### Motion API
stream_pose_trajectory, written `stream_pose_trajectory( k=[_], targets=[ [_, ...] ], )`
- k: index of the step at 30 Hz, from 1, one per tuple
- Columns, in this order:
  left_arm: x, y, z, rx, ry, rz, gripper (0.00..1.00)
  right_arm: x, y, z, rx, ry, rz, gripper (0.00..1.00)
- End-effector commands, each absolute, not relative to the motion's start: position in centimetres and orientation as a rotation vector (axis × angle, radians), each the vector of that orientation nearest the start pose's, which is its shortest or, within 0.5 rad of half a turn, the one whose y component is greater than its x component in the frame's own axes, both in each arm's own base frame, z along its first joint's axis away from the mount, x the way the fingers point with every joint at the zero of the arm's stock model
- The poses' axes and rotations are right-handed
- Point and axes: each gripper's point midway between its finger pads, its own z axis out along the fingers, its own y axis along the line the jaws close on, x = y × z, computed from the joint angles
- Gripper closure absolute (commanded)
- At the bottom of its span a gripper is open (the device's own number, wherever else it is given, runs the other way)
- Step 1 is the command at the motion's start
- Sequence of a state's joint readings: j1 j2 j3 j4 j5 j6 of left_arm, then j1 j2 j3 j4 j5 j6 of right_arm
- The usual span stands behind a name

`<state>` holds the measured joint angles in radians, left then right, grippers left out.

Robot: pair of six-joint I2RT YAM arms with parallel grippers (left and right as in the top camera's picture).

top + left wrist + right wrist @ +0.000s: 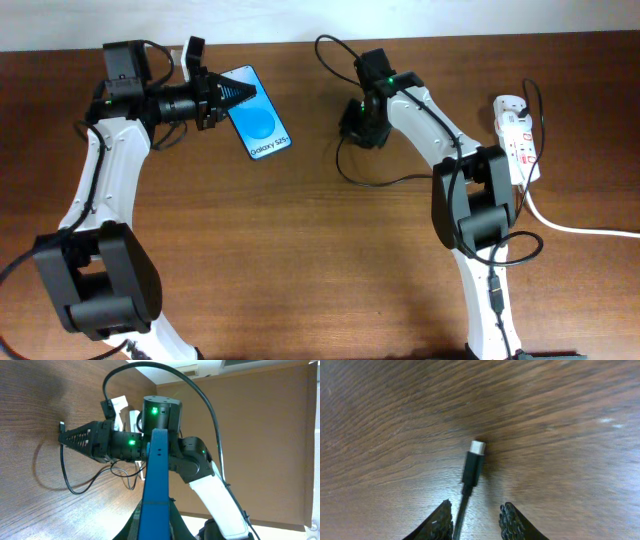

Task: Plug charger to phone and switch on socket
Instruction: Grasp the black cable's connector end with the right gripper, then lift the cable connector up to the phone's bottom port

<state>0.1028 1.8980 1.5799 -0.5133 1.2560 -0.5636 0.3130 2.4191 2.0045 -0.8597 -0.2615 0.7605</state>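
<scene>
Blue screen, dark lettering: slim dark-framed phone [260,126]; silver tip: thin black charger cable [472,468]; red marks: elongated white power strip [510,122].

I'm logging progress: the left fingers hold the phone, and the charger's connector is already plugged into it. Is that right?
Not quite. The left fingers hold the phone, but the charger's connector is not plugged in. The right wrist view shows it lying free on the table, just ahead of the open right fingers.
</scene>
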Motion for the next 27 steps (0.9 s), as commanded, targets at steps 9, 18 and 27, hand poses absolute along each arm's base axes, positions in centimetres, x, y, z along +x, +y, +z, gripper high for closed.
stream_pose_trajectory(
  k=[9, 18, 27],
  targets=[
    [45.1, -12.1, 26.6, -0.061, 2.203, -1.715, 1.0, 50.1, 22.6, 0.4, 0.595, 2.883, 0.577, 0.73],
    [45.0, -12.1, 26.6, -0.06, 2.201, -1.719, 1.0, 50.3, 22.4, 1.4, 0.304, 2.889, 0.638, 0.96],
    [43.6, -12.7, 28.2, 0.103, 2.117, -1.825, 1.0, 38.7, 15.0, 32.9, -0.578, 2.279, 1.121, 0.96]
  ],
)
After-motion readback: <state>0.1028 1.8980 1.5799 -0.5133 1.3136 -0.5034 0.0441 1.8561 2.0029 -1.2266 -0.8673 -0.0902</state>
